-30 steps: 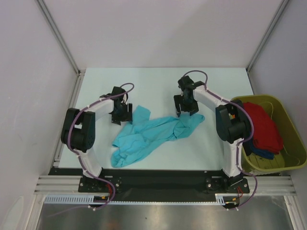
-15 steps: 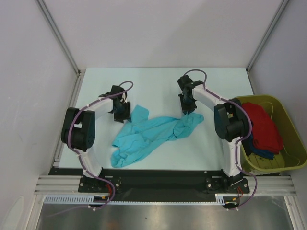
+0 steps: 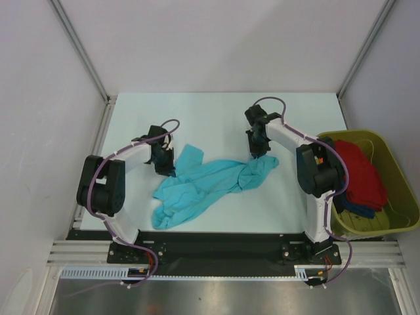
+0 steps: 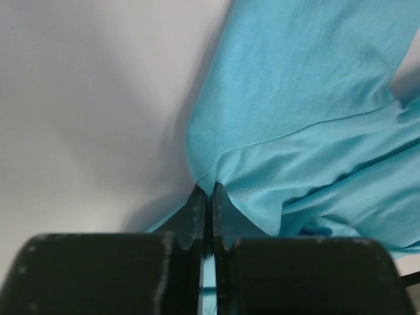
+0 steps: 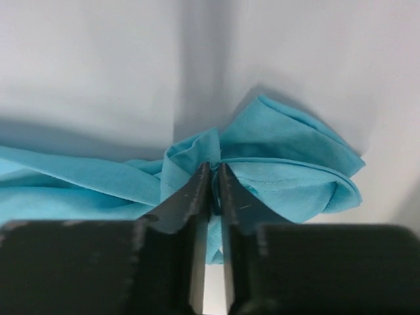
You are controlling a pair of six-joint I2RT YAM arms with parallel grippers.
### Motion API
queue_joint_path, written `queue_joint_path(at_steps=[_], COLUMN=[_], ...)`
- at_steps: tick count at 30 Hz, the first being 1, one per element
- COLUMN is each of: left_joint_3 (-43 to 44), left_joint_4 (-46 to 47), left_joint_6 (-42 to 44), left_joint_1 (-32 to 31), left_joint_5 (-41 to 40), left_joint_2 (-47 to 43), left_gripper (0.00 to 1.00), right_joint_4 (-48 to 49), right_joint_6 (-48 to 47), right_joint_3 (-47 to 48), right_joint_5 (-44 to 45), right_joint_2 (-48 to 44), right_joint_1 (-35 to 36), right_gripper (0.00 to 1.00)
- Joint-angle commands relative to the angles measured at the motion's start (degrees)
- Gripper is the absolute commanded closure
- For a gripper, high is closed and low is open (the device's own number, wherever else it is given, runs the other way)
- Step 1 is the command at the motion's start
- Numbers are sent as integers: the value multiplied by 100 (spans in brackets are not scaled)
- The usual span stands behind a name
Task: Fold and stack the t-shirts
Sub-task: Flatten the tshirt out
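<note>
A crumpled turquoise t-shirt (image 3: 203,184) lies stretched across the middle of the white table (image 3: 216,111). My left gripper (image 3: 167,169) is down at the shirt's left edge, shut on a pinch of the turquoise cloth (image 4: 262,157); the tips (image 4: 209,191) meet with fabric between them. My right gripper (image 3: 257,156) stands at the shirt's right end, shut on a bunched fold of the same cloth (image 5: 282,164), the tips (image 5: 214,169) closed around it. More t-shirts, a red one (image 3: 357,170) over a dark blue one (image 3: 357,209), lie in the tub.
An olive-green plastic tub (image 3: 394,216) stands at the table's right edge, beside the right arm's base. Grey walls and aluminium rails enclose the table on the left, back and right. Bare tabletop lies behind the shirt.
Both grippers have closed on the turquoise t-shirt. The left gripper shut on the shirt's left edge; the right gripper shut on its right end. The shirt itself has hardly shifted.
</note>
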Motion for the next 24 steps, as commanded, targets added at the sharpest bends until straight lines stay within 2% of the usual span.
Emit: queue_joint_path(at_steps=[1, 3, 5, 9, 13, 16, 19, 20, 22, 23, 24], left_joint_3=[291, 538, 986, 1786, 2226, 2245, 2323, 2393, 2551, 2544, 2570], left_joint_4=[8, -256, -536, -872, -908, -662, -258, -335, -450, -407, -424], left_joint_6=[34, 95, 122, 122, 17, 69, 306, 315, 350, 351, 325], left_joint_1=[6, 14, 14, 14, 6, 6, -3, -3, -3, -3, -3], left_joint_5=[-28, -319, -785, -1207, -1183, -1095, -726, -769, -874, -909, -979], left_joint_2=[-69, -411, -910, -1763, -2705, -3566, -4355, -4463, -4683, -4884, -4973], left_gripper=[100, 100, 100, 100, 100, 100, 100, 100, 99, 100, 100], right_joint_4=[186, 46, -51, -368, -456, -430, -132, 156, 683, 1339, 1537], right_joint_6=[63, 28, 28, 308, 546, 608, 556, 608, 687, 644, 643], right_joint_3=[143, 301, 486, 495, 232, 109, -522, -829, -1865, -2200, -2447], right_joint_5=[41, 85, 146, 260, 559, 638, 858, 945, 885, 632, 499], right_joint_2=[-32, -14, -119, -830, -2242, -2947, -4098, -4858, -5609, -5900, -6294], right_joint_1=[-61, -114, -131, -131, -79, -96, -78, -96, -157, -192, -219], right_gripper=[87, 100, 100, 100, 100, 100, 100, 100, 100, 100, 100])
